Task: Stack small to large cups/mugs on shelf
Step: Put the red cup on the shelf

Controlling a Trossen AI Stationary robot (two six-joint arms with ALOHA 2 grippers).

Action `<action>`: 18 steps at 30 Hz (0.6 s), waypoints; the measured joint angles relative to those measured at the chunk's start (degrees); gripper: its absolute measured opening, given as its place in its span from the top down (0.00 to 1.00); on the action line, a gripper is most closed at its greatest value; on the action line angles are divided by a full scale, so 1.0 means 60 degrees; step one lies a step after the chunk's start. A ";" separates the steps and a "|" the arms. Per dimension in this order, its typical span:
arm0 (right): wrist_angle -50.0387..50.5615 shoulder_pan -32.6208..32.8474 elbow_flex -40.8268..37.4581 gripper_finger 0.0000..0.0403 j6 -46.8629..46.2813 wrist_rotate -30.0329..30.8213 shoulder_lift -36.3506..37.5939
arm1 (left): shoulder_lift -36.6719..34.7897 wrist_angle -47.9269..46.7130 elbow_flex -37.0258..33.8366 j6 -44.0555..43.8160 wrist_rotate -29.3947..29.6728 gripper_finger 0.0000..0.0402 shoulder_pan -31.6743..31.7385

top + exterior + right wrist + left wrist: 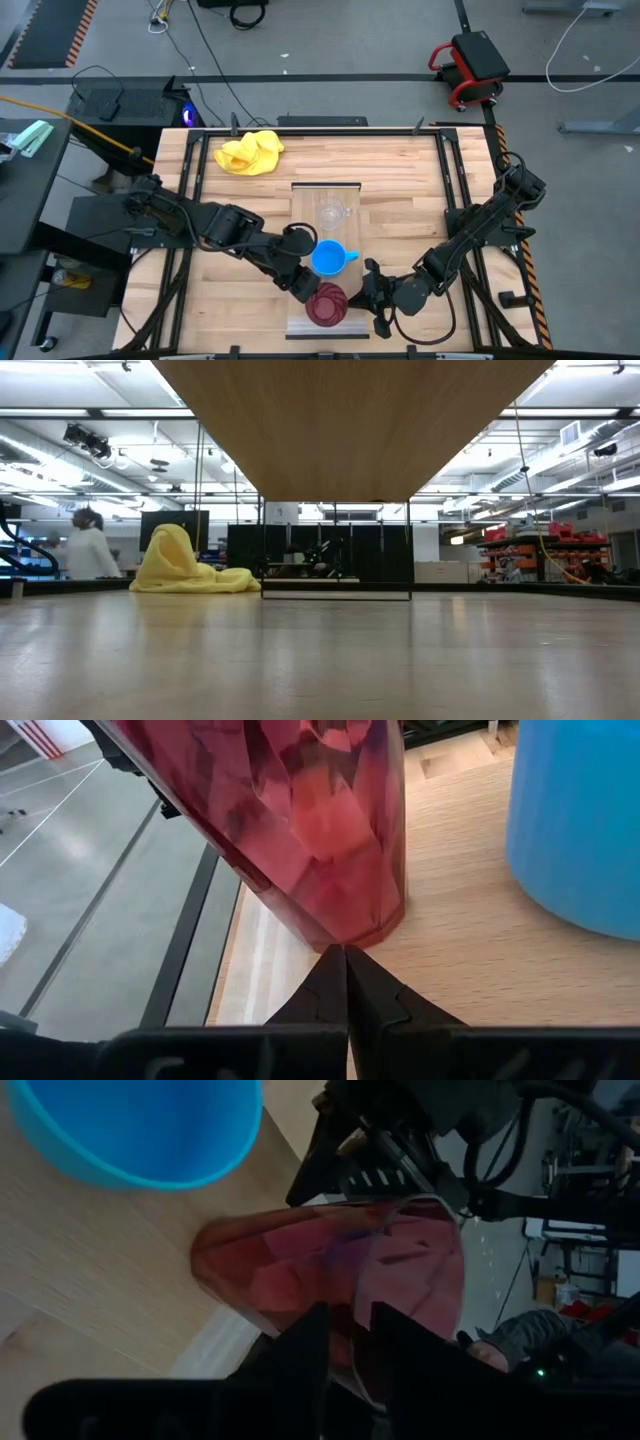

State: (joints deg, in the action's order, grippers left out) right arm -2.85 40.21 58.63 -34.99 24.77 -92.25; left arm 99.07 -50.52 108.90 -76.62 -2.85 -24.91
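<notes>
From above, the shelf (325, 190) lay along the middle of the worktop (400, 180), carrying three vessels in a row: the clear glass mug (331, 214) farthest from the arms, the blue mug (329, 258) next, and the dark red cup (325, 304) nearest the front end. The left hand (305, 288) sat at the red cup's rim, and the right hand (368, 292) sat just beside the cup on its other side. A yellow cloth (250, 152) lay near the far left corner. At worktop height, the cloth (185, 565) showed as a heap to the left of the plank's underside, with a person (85, 550) in the room beyond. The left wrist camera showed its fingers (300, 1355) slightly parted astride the red cup's (330, 1280) wall, not visibly pressing it, the blue mug (140, 1130) just beside. The right wrist camera showed its fingers (345, 985) clenched together, empty, tips at the red cup's (310, 830) base, with the blue mug (580, 820) close by.
</notes>
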 joint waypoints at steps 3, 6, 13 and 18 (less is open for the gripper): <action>0.0058 0.0000 0.0000 1.00 0.0001 0.0000 0.0000 | -0.0080 0.0105 0.0000 0.0025 -0.0004 0.78 -0.0003; 0.0218 0.0004 0.0003 1.00 -0.0079 0.0000 0.0000 | -0.0171 0.0157 -0.0002 0.0120 0.0015 0.78 0.0000; 0.0419 0.0007 0.0004 1.00 -0.0158 0.0036 0.0000 | -0.0272 0.0151 -0.0004 0.0317 0.0069 0.78 0.0069; 0.0408 0.0007 0.0004 1.00 -0.0246 0.0046 0.0000 | -0.0721 -0.0394 -0.0004 0.0392 0.0208 0.80 0.0002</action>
State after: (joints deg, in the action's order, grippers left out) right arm -0.40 40.25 58.65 -36.47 25.05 -92.25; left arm 94.74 -52.88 108.88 -74.27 -1.60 -24.90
